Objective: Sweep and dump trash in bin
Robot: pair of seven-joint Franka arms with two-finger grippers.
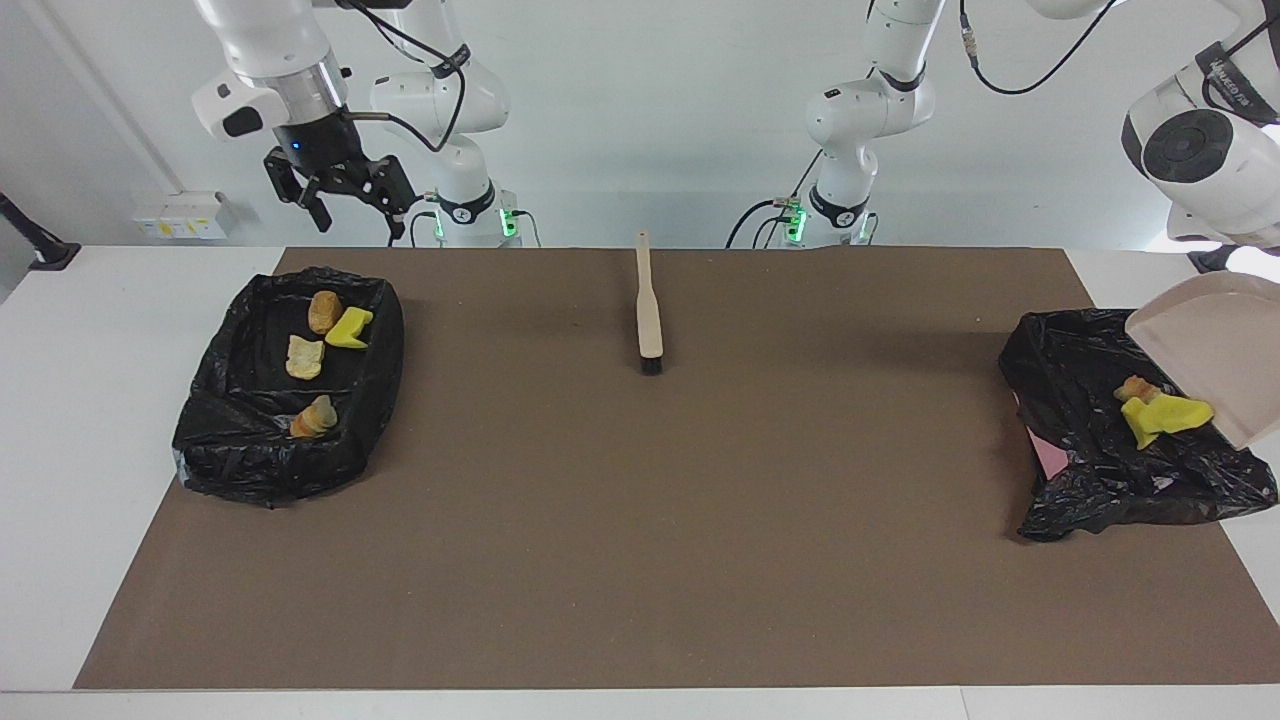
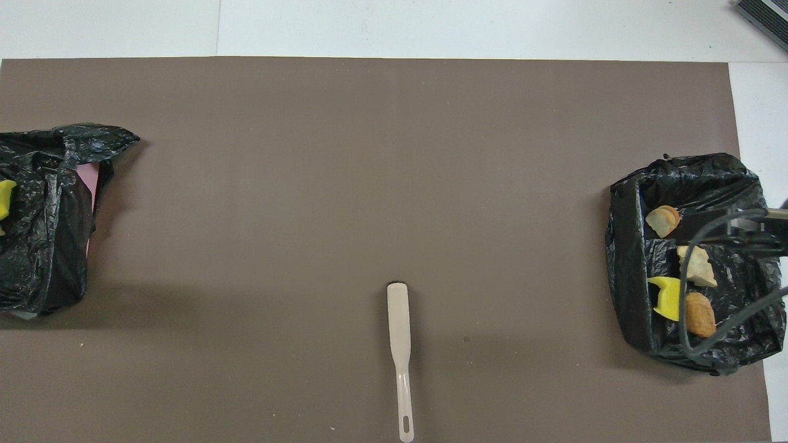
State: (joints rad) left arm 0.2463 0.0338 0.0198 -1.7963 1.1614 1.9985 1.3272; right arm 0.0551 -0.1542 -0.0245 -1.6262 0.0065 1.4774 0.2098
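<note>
- Seven lumps of trash, all in bags now: four in the bin [image 1: 285,385] at the right arm's end of the table, namely a brown lump [image 1: 323,311], a yellow wedge [image 1: 349,327], a pale lump [image 1: 304,357] and an orange-brown one [image 1: 314,417].
- Three more lie in the second bin [image 1: 1110,440] at the left arm's end: an orange-brown lump [image 1: 1138,388] and two yellow wedges [image 1: 1165,414], the upper one just at the dustpan's lip.
- You have the dustpan [image 1: 1215,355] tipped steeply over that bin; its handle and the left gripper are out of view, fingers closed, presumably on the handle.
- Judged step: the dump, at its very end. The mat [image 1: 640,560] shows no stray lump.
- The brush [image 1: 648,305] lies flat on the mat, near the robots, untouched.
- Right gripper [image 1: 338,200] hangs empty, fingers apart, high over the table edge by its bin; that arm is still moving up and back from the mat.
- Next: check the last wedge has cleared the lip, then level the pan and set it down.
</note>
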